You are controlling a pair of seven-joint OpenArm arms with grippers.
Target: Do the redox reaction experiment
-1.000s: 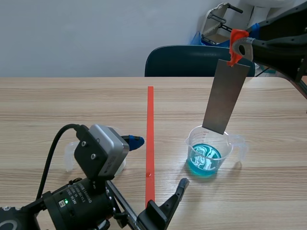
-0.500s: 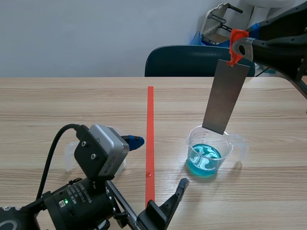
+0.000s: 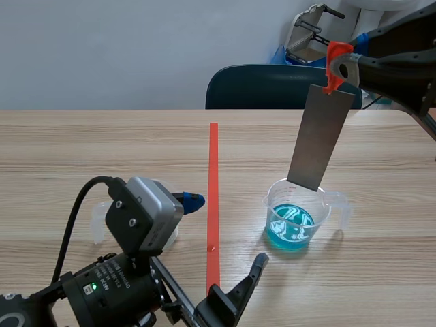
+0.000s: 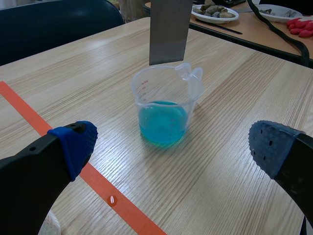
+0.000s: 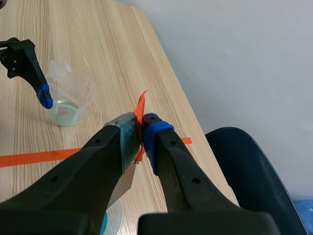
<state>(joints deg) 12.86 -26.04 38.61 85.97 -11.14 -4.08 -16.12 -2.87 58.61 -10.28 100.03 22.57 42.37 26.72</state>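
Furthest toward the desk's (image 3: 82,146) left edge, a clear plastic beaker (image 5: 71,95) stands half hidden behind the left arm. Beside it, the left gripper (image 3: 227,230) sits low at the near edge with its fingers spread wide and empty, straddling the orange-red tape line (image 3: 213,170). Right of the line, on the desk's right half, stands the beaker of blue liquid (image 3: 296,219). Above it hangs the grey metal plate (image 3: 320,136), tilted, its lower end at about rim height and not yet in the liquid. The right gripper (image 5: 142,128), raised near the far right corner, pinches the plate's top end, where an orange-red tab (image 3: 332,63) shows. The dipping step appears to be in hand. The next move calls for lowering the plate inside the rim without nudging the light beaker.
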